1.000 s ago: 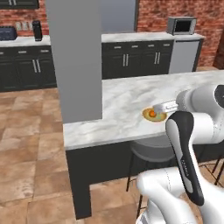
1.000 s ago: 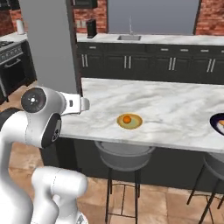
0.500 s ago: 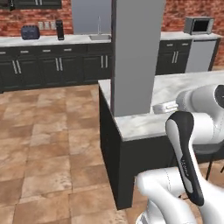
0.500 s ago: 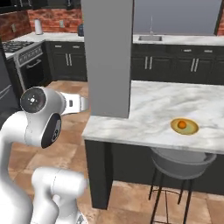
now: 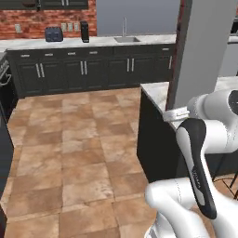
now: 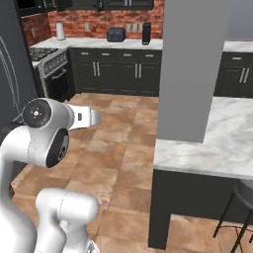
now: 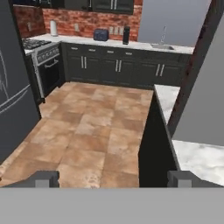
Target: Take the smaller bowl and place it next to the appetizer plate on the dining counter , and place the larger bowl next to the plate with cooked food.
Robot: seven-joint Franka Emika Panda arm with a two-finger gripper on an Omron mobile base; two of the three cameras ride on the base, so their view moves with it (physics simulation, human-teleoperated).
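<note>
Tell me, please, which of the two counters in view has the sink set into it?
The wall counter with dark cabinets: its sink and faucet sit against the back wall. The dining counter is a marble island top beside the grey pillar.

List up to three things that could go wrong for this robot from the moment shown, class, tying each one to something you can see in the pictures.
1. The dining counter corner and grey pillar stand close beside the arm; a swing or turn could strike them.
2. The gripper is open and holds nothing, so both bowl placements are not yet begun.
3. The stove and wall cabinets border the tiled floor, so driving that way risks a bump.
</note>
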